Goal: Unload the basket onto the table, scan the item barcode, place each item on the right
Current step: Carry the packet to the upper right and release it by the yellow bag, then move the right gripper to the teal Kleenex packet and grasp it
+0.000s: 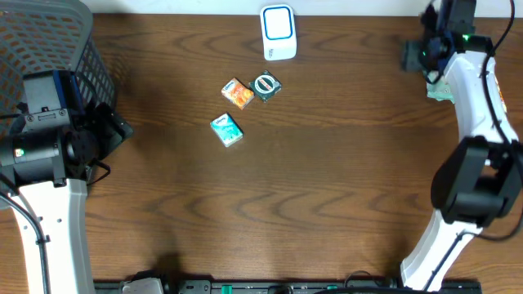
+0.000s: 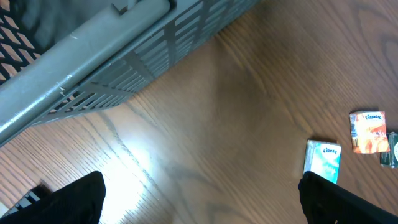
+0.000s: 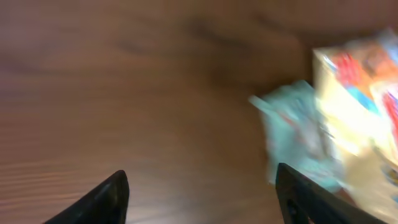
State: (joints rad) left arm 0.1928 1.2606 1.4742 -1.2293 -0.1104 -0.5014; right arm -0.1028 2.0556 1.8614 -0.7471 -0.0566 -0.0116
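A white and blue barcode scanner stands at the back of the table. In front of it lie an orange packet, a dark green square item and a teal packet. My right gripper is open over bare wood at the far right back with nothing between its fingers. Just right of it, blurred, lie a pale teal packet and a cream and orange bag. My left gripper hangs wide open and empty by the basket. The teal packet lies beside its right finger.
A grey mesh basket fills the back left corner, with its wall close above my left gripper. The right arm reaches along the table's right side. The pale teal packet shows under it.
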